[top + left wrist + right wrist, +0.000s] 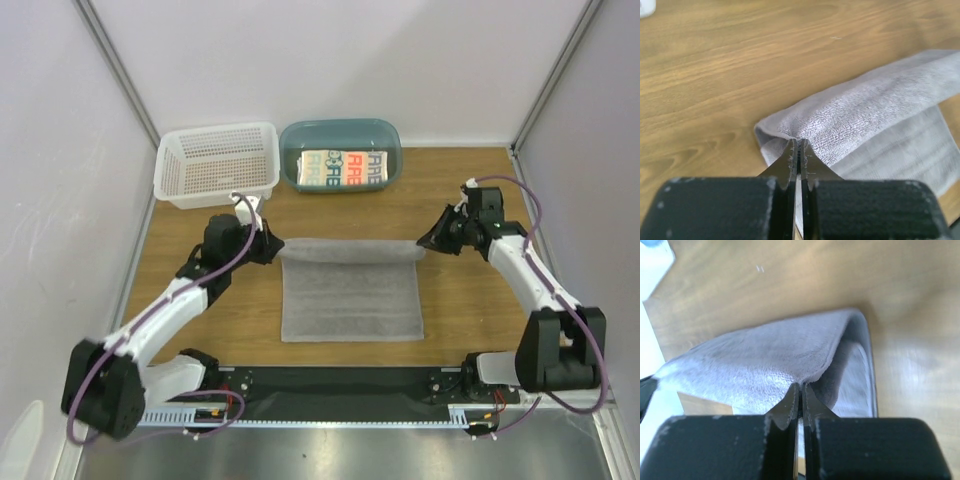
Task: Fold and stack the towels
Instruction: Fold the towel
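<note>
Wooden table [460,200], lettered towel [343,168] inside teal tub [340,131] beside basket [215,193], left hand [276,247] and right hand [424,245] pinching grey towel [350,295] corners.

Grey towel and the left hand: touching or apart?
Touching. The left wrist view shows the left hand pinching the grey towel at its folded corner, with cloth clamped in its shut jaws.
</note>
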